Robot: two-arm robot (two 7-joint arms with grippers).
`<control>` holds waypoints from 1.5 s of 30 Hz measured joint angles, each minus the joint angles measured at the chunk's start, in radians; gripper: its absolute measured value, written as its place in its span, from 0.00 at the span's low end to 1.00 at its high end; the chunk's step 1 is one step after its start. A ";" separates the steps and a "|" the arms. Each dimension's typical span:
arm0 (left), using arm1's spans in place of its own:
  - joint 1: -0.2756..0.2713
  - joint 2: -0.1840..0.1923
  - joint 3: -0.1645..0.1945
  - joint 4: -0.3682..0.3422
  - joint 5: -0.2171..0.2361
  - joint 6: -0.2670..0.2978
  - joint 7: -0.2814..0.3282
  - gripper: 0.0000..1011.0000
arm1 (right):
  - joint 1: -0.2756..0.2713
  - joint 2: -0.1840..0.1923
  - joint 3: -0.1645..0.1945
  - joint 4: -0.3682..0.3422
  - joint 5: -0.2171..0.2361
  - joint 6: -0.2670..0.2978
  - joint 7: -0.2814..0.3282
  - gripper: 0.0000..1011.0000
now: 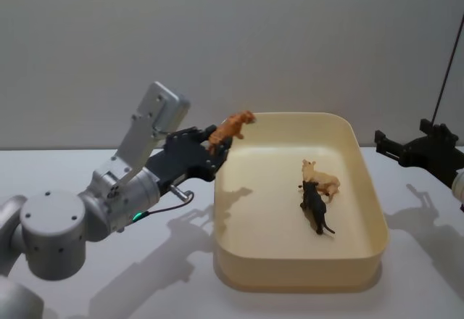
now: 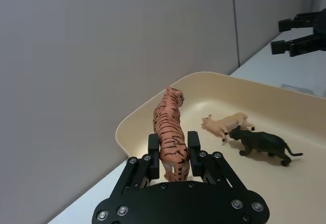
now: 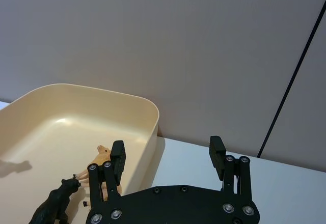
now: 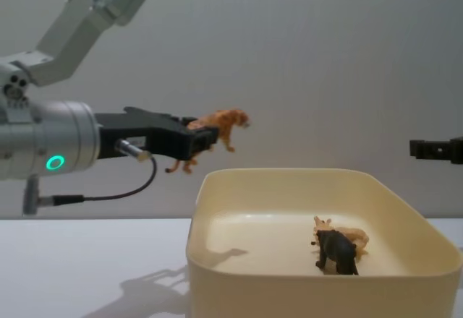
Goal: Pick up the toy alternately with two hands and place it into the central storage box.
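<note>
An orange striped toy tiger point(image 1: 232, 126) point(image 2: 170, 132) point(image 4: 217, 131) hangs in the air over the left rim of the cream-yellow central storage box point(image 1: 366, 188) point(image 4: 217, 260) point(image 2: 132, 124) point(image 3: 147, 117). My left gripper point(image 1: 215, 143) point(image 2: 171, 147) point(image 4: 202, 139) is shut on the tiger's body. A tan toy animal point(image 1: 321, 179) point(image 2: 224, 123) and a black toy panther point(image 1: 315, 206) point(image 2: 262, 142) point(image 4: 336, 251) lie inside the box. At the right of the box, raised off the table, my right gripper point(image 1: 388, 145) point(image 3: 167, 155) point(image 4: 427, 148) stands open and holds nothing.
The white table point(image 1: 87, 167) spreads around the box, with a plain grey wall behind. A thin dark seam in the wall rises at the far right. The silver left arm point(image 4: 43, 144) with its green ring light reaches in from the left.
</note>
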 joint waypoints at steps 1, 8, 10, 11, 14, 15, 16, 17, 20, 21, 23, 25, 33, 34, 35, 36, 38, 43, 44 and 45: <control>-0.013 -0.006 0.002 0.011 0.007 -0.001 -0.027 0.30 | 0.000 0.000 0.000 0.000 0.000 0.000 0.000 0.99; -0.070 -0.036 0.015 0.077 0.046 -0.006 -0.148 0.30 | 0.000 0.000 0.000 0.000 0.000 0.000 0.000 0.99; -0.093 -0.048 0.020 0.104 0.060 -0.008 -0.191 0.30 | 0.000 0.000 0.000 0.000 0.000 0.000 0.000 0.99; -0.100 -0.051 0.022 0.113 0.067 -0.009 -0.209 0.32 | 0.000 0.000 0.000 0.000 0.000 0.000 0.000 0.99; -0.131 -0.067 0.029 0.152 0.089 -0.014 -0.263 0.41 | 0.000 0.000 0.000 0.000 0.000 0.000 0.000 0.99; -0.138 -0.071 0.031 0.161 0.096 -0.015 -0.276 0.43 | 0.000 0.000 0.000 0.000 0.000 0.000 0.000 0.99; -0.145 -0.075 0.032 0.171 0.102 -0.016 -0.292 0.45 | 0.000 0.000 0.000 0.000 0.000 0.000 0.000 0.99; -0.159 -0.083 0.036 0.190 0.112 -0.018 -0.311 0.51 | 0.000 0.000 0.000 0.000 0.000 0.000 0.000 0.99; -0.183 -0.096 0.042 0.222 0.130 -0.022 -0.354 0.61 | 0.000 0.000 0.000 0.000 0.000 0.000 0.000 0.99; -0.189 -0.099 0.044 0.230 0.134 -0.023 -0.363 0.63 | 0.000 0.000 0.000 0.000 0.000 0.000 0.000 0.99; -0.202 -0.106 0.047 0.247 0.144 -0.025 -0.386 0.70 | 0.000 0.000 0.000 0.000 0.000 0.000 0.000 0.99; -0.210 -0.110 0.049 0.258 0.149 -0.027 -0.399 0.74 | 0.000 0.000 0.000 0.000 0.000 0.000 0.000 0.99; -0.237 -0.125 0.056 0.294 0.169 -0.031 -0.443 0.95 | 0.000 0.000 0.000 0.000 0.000 0.000 0.000 0.99; -0.241 -0.127 0.057 0.299 0.172 -0.031 -0.449 0.99 | 0.000 0.000 0.000 0.000 0.000 0.000 0.000 0.99; -0.242 -0.128 0.058 0.301 0.173 -0.032 -0.452 0.99 | 0.000 0.000 0.000 0.000 0.000 0.000 0.000 0.99; -0.246 -0.130 0.058 0.306 0.176 -0.032 -0.457 0.99 | 0.000 0.000 0.000 0.000 0.000 0.000 0.000 0.99; -0.249 -0.132 0.059 0.310 0.178 -0.033 -0.462 0.99 | 0.000 0.000 0.000 0.000 0.000 0.000 0.000 0.99; -0.256 -0.136 0.061 0.320 0.183 -0.034 -0.474 0.99 | 0.000 0.000 0.000 0.000 0.000 0.000 0.000 0.99; -0.258 -0.137 0.061 0.322 0.184 -0.034 -0.477 0.99 | 0.000 0.000 0.000 0.000 0.000 0.000 0.000 0.99; -0.258 -0.137 0.061 0.322 0.184 -0.034 -0.477 0.99 | 0.000 0.000 0.000 0.000 0.000 0.000 0.000 0.99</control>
